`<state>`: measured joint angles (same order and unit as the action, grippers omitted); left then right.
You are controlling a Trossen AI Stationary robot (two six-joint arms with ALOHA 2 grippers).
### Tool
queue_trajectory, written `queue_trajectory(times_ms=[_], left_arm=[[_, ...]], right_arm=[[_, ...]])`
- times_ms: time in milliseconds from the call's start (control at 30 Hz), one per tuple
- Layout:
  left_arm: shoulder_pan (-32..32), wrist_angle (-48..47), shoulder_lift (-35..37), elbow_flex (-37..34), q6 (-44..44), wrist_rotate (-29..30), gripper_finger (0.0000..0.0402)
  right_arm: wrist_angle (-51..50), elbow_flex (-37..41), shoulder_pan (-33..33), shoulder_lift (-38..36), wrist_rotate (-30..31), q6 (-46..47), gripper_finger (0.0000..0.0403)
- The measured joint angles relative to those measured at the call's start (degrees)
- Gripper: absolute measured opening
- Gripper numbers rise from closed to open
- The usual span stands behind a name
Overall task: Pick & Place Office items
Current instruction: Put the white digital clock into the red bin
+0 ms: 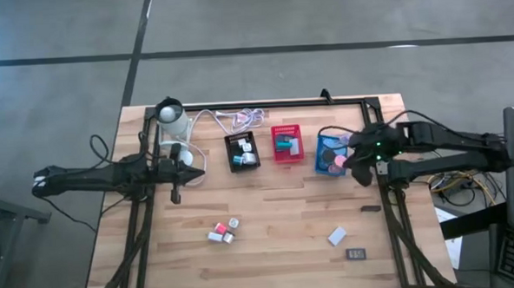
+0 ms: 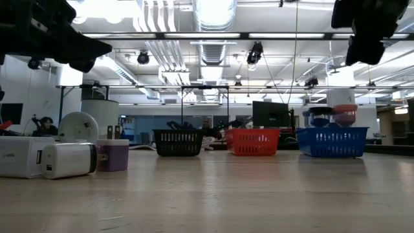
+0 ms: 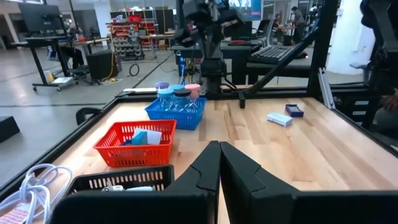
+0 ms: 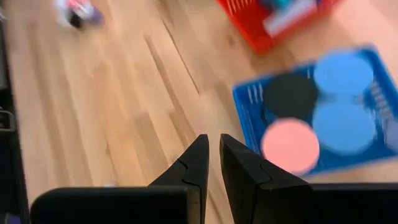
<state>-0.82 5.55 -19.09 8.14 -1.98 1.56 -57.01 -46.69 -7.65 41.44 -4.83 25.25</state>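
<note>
Item, my right gripper (image 4: 212, 163): fingers pressed together, empty, beside the blue tray (image 1: 330, 155) at centre right; loose office items (image 1: 223, 231) lie lower centre, so spread wide before descending.

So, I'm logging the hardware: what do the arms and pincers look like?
Both arms are slim, dark and jointed. The right arm shows a small green light near its wrist. Each pincer, left pincer and right pincer, has two matte black, tapering, angular fingers.

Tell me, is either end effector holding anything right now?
Nothing is held. The left end effector and right end effector are both shut with no item between their fingers.
</note>
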Motion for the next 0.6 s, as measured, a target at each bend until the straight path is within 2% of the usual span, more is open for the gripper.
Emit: queue_trajectory(times_ms=[233, 433, 600], left_arm=[[0.0, 0.0, 0.0, 0.0, -3.0, 0.0, 0.0012], [0.0, 0.0, 0.0, 0.0, -4.7, 0.0, 0.0012], [0.0, 0.0, 0.0, 0.1, -5.7, 0.0, 0.0012]], right_arm=[[-4.3, -0.1, 4.3, 5.7, -3.4, 6.0, 0.0038], [-4.3, 1.0, 12.8, 9.6, -4.2, 12.4, 0.0038], [-0.6, 1.4, 19.6, 14.2, -3.9, 14.3, 0.0038]])
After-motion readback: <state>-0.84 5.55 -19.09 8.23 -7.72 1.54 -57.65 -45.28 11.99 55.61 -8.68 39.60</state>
